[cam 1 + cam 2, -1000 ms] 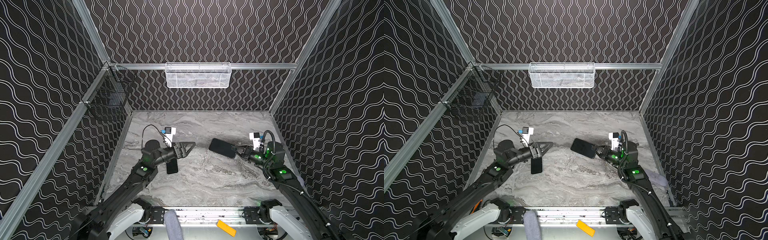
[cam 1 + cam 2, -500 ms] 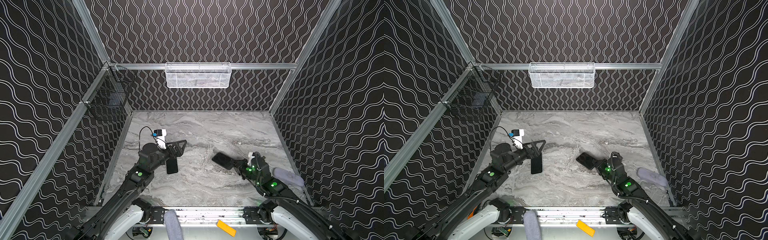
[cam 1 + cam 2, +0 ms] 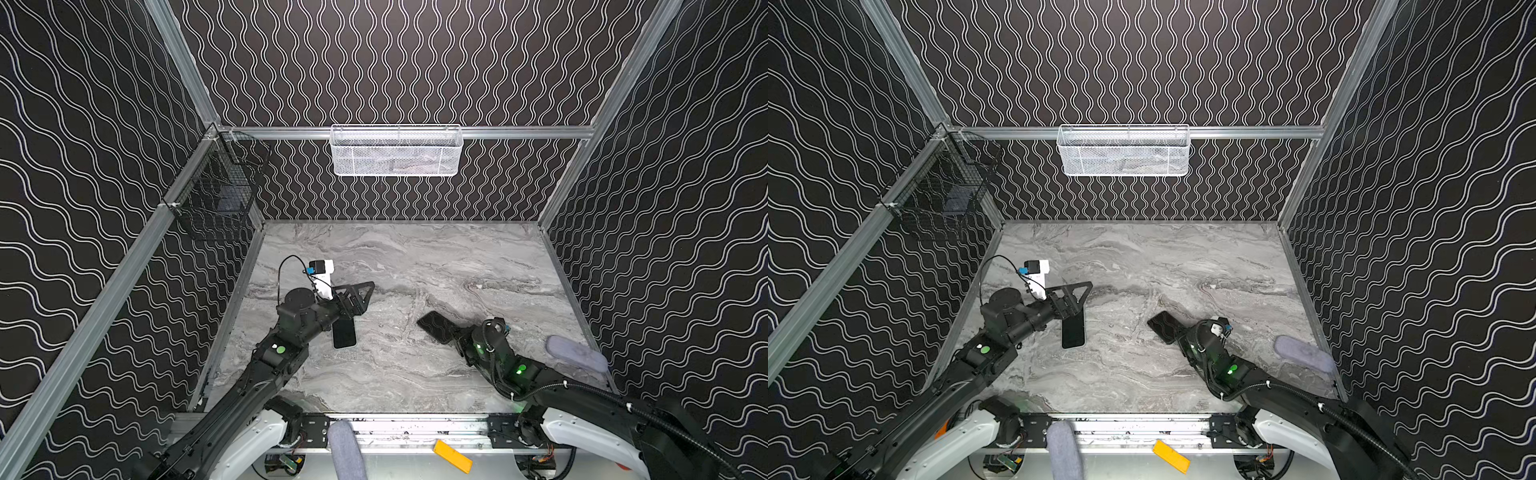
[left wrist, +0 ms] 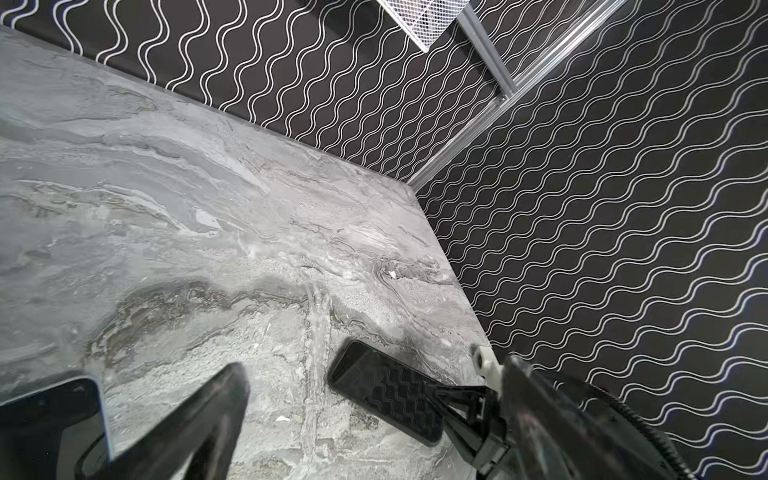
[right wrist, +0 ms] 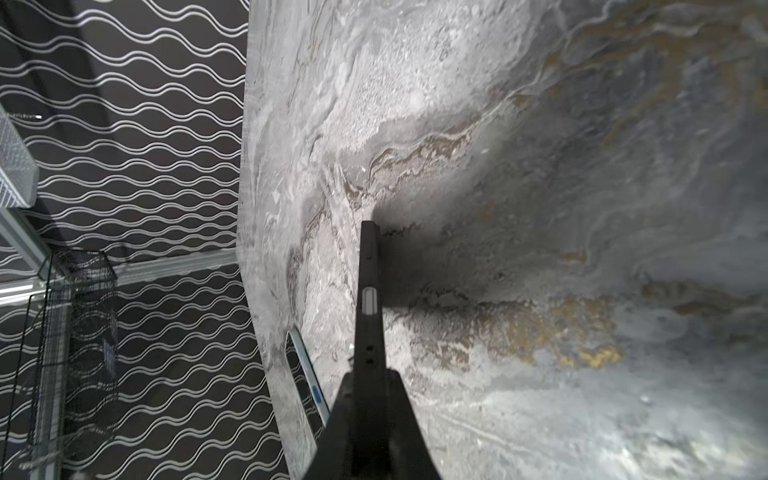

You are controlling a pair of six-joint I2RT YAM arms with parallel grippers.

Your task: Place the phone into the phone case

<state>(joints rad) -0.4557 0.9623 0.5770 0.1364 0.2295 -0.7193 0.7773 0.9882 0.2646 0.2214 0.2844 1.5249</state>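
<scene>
Grey marble-pattern counter (image 3: pixel 415 374), both top views: carries both task items, well apart from each other.
Glossy black phone with pale-blue rim (image 3: pixel 344 334), both top views: lies flat on the counter at left, its far end beneath the left gripper (image 3: pixel 360 300).
Left gripper, both top views: jaws released and spread wide above the phone; nothing grasped.
Glossy black rectangular phone case (image 3: pixel 434 327), both top views: low over the counter, right of centre, with its near end in the right gripper (image 3: pixel 458 337); jaws clenched on it.
Phone (image 4: pixel 50 415), left wrist view: at the frame corner, just beside one jaw of the left gripper.
Phone case (image 4: pixel 386 395), left wrist view: broad face up; contact with the counter cannot be told.
Phone case (image 5: pixel 369 266), right wrist view: seen edge-on between the clenched jaws, with a grey side button (image 5: pixel 369 300) on the thin edge.
Phone (image 5: pixel 305 374), right wrist view: flat, off to one side of the case, reflecting the wall pattern.
Phone case, handling (judgement): set it flat near the phone, open side up, before release. Which face is open cannot be confirmed, so verify first.
Phone, handling (judgement): grasp across the long edges, seat one end in the case, then press the other end down. The glossy surface may slip.
</scene>
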